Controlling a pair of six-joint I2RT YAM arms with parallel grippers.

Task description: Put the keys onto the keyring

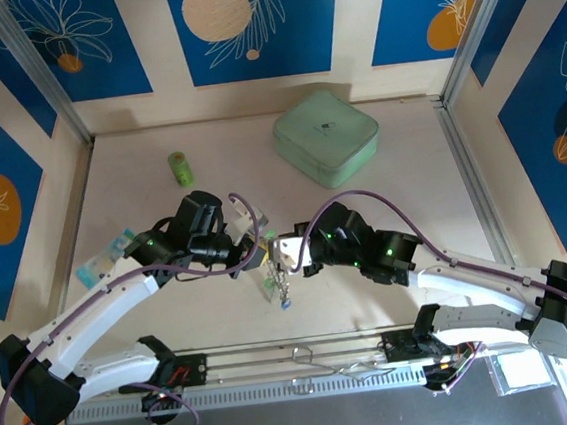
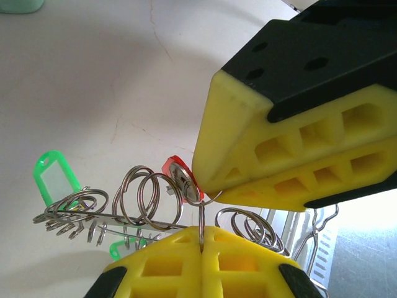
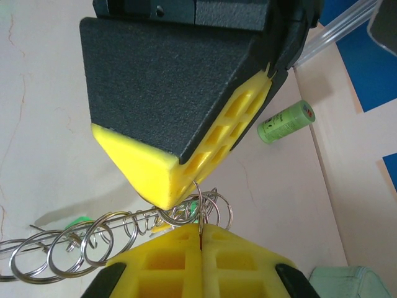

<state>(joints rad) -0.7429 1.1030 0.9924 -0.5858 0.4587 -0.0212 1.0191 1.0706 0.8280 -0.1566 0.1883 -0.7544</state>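
My left claw (image 2: 203, 243) and right claw (image 3: 201, 243) yellow w/ black backs, keyring (image 2: 99, 217) silvery, green-tag key (image 2: 56, 183), red-tag key (image 2: 180, 177), cylinder (image 1: 180, 168) green, box (image 1: 327, 138) pale green, table (image 1: 412, 190) cream, walls (image 1: 296, 30) blue w/ white leaves, orange discs.

Both arms bent inward, left claw (image 1: 256, 259) and right claw (image 1: 284, 255) pinched shut, tips close together.

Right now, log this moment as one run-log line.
left fingers shut on keyring | right fingers shut on keyring | red key beside right fingers
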